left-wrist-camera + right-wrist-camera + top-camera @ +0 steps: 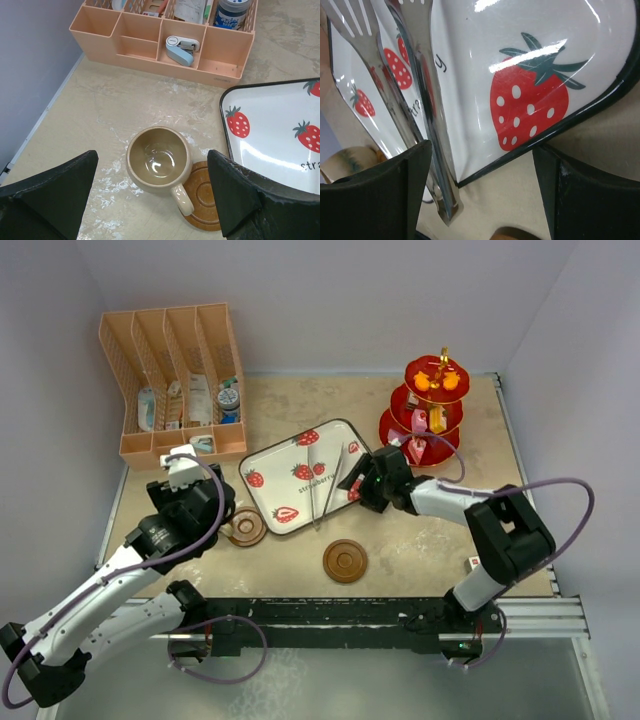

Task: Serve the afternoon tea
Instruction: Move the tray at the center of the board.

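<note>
Left hand (152, 162) spread, tan round mug (159, 161) below. Right hand (481, 150) spread, shiny metal tongs (427, 125) below, off-centre.

A glossy tan ceramic mug (159, 165) stands upright and empty, handle toward 5 o'clock, overlapping the rim of a ringed brown round saucer (206, 196). A second brown saucer (345, 561) lies bare at the table's 6 o'clock. A red three-tier stand (388, 426) bearing small colourful toy cakes (437, 381) is at 2 o'clock.

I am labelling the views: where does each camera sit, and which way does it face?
Top external: above and behind, facing down on the table; left arm and right arm show.
Left wrist: faces down at the tan mug; own fingers show.
Right wrist: close over the tongs; own fingers show.
Shared: all three see the strawberry tray.
</note>
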